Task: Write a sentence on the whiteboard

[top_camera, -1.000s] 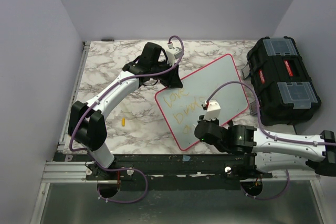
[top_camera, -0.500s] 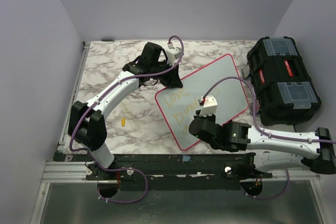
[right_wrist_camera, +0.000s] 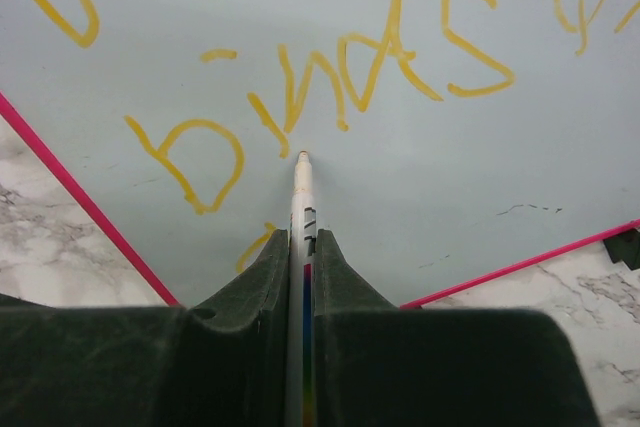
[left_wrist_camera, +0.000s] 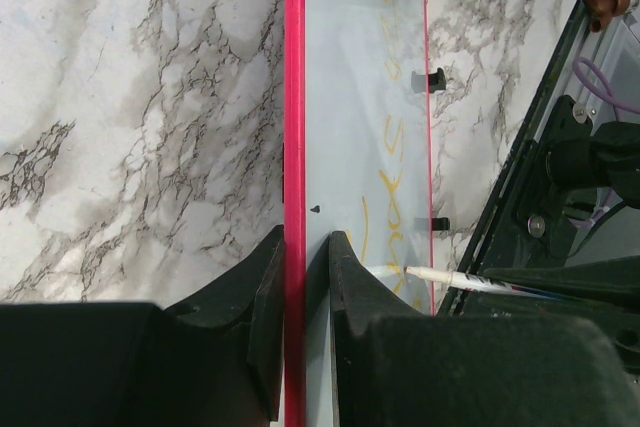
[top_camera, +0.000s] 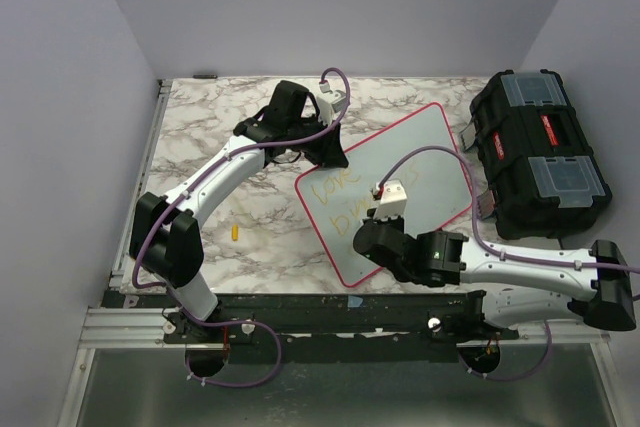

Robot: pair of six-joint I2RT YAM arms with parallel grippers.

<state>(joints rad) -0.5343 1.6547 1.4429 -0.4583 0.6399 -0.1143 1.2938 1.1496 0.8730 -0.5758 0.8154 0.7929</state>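
Observation:
The whiteboard [top_camera: 425, 157], white with a pink-red rim, lies slanted on the marble table. My left gripper [top_camera: 333, 155] is shut on its far-left rim [left_wrist_camera: 293, 147], one jaw on each side of it. The sentence [top_camera: 338, 197] is yellow-orange writing in a few lines, and one word reads "binds" [right_wrist_camera: 340, 77]. My right gripper [right_wrist_camera: 303, 239] is shut on a white marker [right_wrist_camera: 302, 197] over the board's near-left part [top_camera: 372, 221]. The marker's tip sits at or just off the surface below that word. A short yellow stroke [right_wrist_camera: 255, 244] shows beside the jaws.
A black toolbox [top_camera: 540, 152] stands right of the board, close to its right rim. A small yellow piece [top_camera: 235, 231] lies on the marble [top_camera: 200, 127] left of the board. Two black clips [left_wrist_camera: 434, 77] sit on the board's near edge. Grey walls enclose the table.
My right arm has moved a little farther in over the board, carrying the marker away from its near edge. The left arm and the board have not moved.

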